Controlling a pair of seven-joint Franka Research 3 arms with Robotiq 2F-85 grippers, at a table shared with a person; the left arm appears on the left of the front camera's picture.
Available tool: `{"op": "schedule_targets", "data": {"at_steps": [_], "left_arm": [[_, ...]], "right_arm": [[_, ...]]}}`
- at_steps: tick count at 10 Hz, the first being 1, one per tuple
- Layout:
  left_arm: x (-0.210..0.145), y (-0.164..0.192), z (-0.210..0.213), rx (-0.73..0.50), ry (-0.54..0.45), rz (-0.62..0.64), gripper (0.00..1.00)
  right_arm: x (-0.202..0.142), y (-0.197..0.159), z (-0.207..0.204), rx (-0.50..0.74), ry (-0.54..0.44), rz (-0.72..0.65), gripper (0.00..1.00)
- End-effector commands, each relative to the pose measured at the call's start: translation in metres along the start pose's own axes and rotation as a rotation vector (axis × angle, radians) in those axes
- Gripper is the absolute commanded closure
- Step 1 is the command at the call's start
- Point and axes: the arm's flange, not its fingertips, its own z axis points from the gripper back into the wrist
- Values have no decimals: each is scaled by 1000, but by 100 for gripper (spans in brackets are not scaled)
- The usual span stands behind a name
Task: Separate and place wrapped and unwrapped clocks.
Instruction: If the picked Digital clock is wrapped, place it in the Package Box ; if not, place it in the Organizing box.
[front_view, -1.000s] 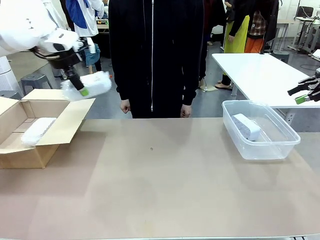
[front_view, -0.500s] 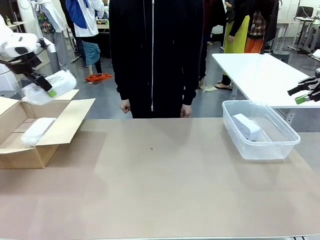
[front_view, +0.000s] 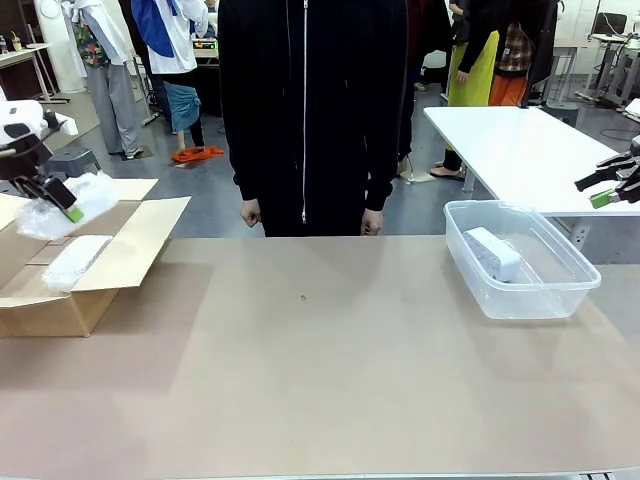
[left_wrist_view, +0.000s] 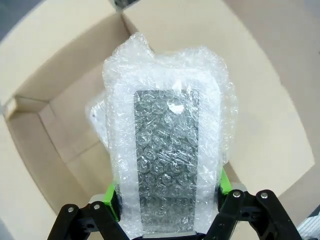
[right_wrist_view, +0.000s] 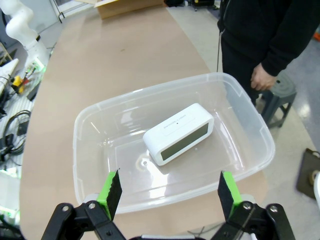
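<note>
- Now the left gripper (front_view: 62, 203) hangs over the open cardboard box (front_view: 60, 300) at the table's left end, and its two fingers are closed on a bubble-wrapped clock (front_view: 58, 207).
- From the left wrist view, this bubble-wrapped clock (left_wrist_view: 167, 160) sits between the green pads (left_wrist_view: 112, 200), one pad on each long side. The dark display face shows through the wrap, and the inside of the cardboard box (left_wrist_view: 45, 115) lies below it.
- Also a second wrapped clock (front_view: 78, 260) lies inside the box, near the flap (front_view: 135, 245) that is folded outward toward the middle of the table.
- On the right side, the right gripper (front_view: 612, 187) is in the air at the picture's edge, above and beside the clear plastic bin (front_view: 575, 290). Its jaws are spread wide and hold nothing.
- In the right wrist view, the right gripper (right_wrist_view: 170, 192) looks down over the clear plastic bin (right_wrist_view: 90, 165). The bare white clock (right_wrist_view: 179, 133) lies in the middle of the bin floor, turned at a diagonal, touching no finger.
- The same bare white clock (front_view: 492, 253) shows in the front view through the bin wall.
- A person (front_view: 305, 110) in black clothes stands at the far side of the table (front_view: 330, 380), with both hands down at the table's edge and well apart from the grippers.
</note>
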Motion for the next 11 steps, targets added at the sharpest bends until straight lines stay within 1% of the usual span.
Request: {"op": "schedule_targets", "data": {"at_steps": [1, 3, 6, 8, 11], "left_arm": [[15, 31, -13, -56, 37, 47, 18], [22, 49, -30, -51, 71, 90, 18], [31, 63, -51, 1, 89, 161, 18], [32, 66, -61, 35, 104, 187, 18], [33, 67, -71, 12, 129, 203, 18]], "right_arm": [[1, 0, -1, -2, -2, 0, 0], [1, 0, -1, -2, -2, 0, 0], [1, 0, -1, -2, -2, 0, 0], [1, 0, -1, -2, -2, 0, 0], [1, 0, -1, -2, -2, 0, 0]]}}
